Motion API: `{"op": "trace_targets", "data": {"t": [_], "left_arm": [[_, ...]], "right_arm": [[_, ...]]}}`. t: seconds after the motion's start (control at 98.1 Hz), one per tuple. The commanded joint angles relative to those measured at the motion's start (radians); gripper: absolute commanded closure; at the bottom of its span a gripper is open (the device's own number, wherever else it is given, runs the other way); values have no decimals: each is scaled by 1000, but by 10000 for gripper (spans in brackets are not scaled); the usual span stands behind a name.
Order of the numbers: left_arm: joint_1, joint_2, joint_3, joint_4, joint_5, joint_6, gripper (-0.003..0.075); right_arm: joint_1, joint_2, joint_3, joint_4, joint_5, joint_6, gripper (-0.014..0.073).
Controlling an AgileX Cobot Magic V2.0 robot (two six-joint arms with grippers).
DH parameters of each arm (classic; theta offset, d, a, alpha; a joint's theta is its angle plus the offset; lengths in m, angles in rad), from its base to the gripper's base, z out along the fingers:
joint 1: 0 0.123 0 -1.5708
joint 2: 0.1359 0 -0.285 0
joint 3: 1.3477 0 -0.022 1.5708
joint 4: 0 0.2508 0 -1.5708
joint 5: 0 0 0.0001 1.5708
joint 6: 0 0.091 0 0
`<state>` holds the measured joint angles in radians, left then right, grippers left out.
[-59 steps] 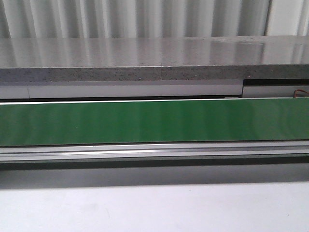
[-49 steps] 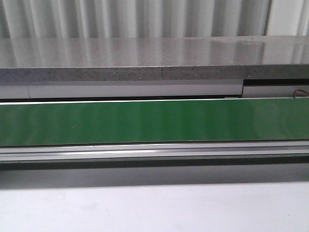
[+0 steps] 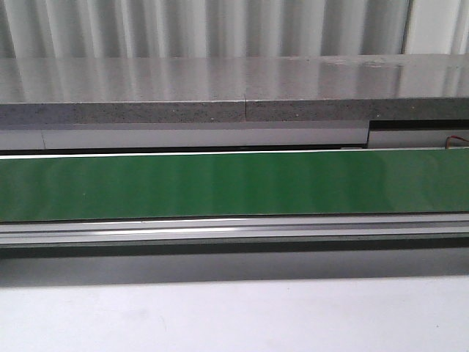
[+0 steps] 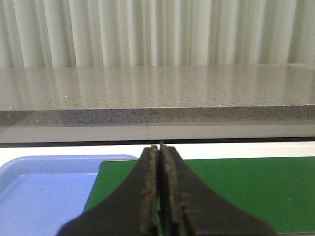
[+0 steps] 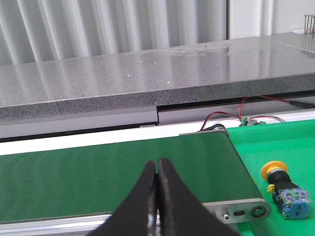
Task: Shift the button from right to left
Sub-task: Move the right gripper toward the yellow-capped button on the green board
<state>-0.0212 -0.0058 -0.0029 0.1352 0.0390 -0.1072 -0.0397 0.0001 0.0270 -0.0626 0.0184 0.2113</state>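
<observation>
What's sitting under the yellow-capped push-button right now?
The yellow-capped push-button with the blue-grey base lies on its side on a bright green surface, just past the end roller of the dark green conveyor belt. The contact patch itself is hidden.

There is one button, lying on a bright green surface just beyond the end of the one green belt. One blue tray shows at the belt's other end, and one grey stone-look shelf runs behind the belt. Two end effectors are in view, the left end effector and the right end effector, each with its two fingers pressed together.
</observation>
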Motion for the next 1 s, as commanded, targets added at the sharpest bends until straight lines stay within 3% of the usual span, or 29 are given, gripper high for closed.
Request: {"op": "trace_targets", "data": {"t": [0.0,0.173,0.285,0.499,0.815,0.988], "left_arm": [[2,-33,26,-10,-86,-11,740],[2,-33,26,-10,-86,-11,740],[2,-33,26,-10,-86,-11,740],[2,-33,26,-10,-86,-11,740],[2,-33,26,-10,-86,-11,740],[2,-33,26,-10,-86,-11,740]], "right_arm": [[-6,8,-17,-1,-86,1,661],[-6,8,-20,-8,-152,1,661],[-6,10,-66,-8,-97,1,661],[-6,90,-319,-30,225,1,661],[-6,391,-661,-67,733,1,661],[-6,517,-711,-58,814,1,661]]}}
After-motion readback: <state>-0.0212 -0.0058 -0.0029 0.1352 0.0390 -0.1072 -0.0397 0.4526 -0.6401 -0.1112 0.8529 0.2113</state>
